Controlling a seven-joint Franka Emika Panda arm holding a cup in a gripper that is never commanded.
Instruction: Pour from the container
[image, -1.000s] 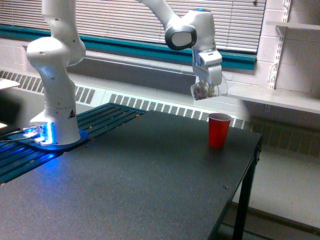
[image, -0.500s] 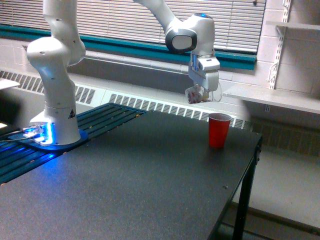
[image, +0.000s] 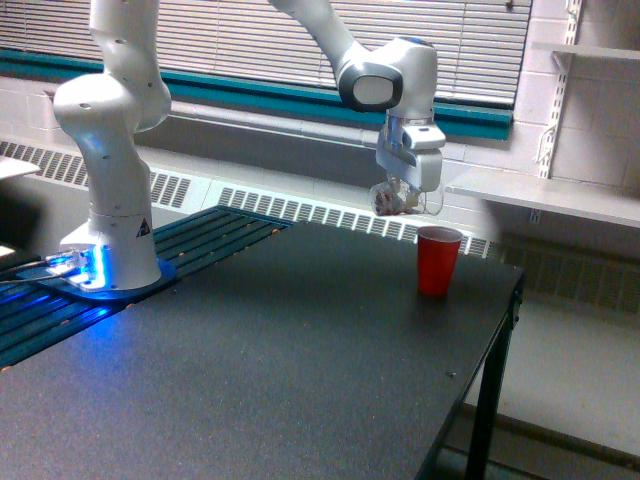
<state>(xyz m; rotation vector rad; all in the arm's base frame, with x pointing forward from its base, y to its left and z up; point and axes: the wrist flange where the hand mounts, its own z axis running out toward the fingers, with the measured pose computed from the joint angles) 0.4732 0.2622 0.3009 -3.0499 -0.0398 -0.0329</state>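
Your claw (image: 405, 192) is pinching the container (image: 400, 199), a small clear cup, in the air above the worktop (image: 250, 360), just up and toward the exterior view's left of the red cup (image: 438, 260). The container looks light, thin-walled and probably slippery, so keep hold on its side wall, without hard squeezing. Brownish-pink bits show through it; what the red cup holds you cannot see.

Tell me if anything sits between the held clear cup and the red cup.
Nothing visible does. The small clear see-through cup, held in the tool, hangs above the opaque red plastic cup, toward the exterior view's left, with only open air between them.
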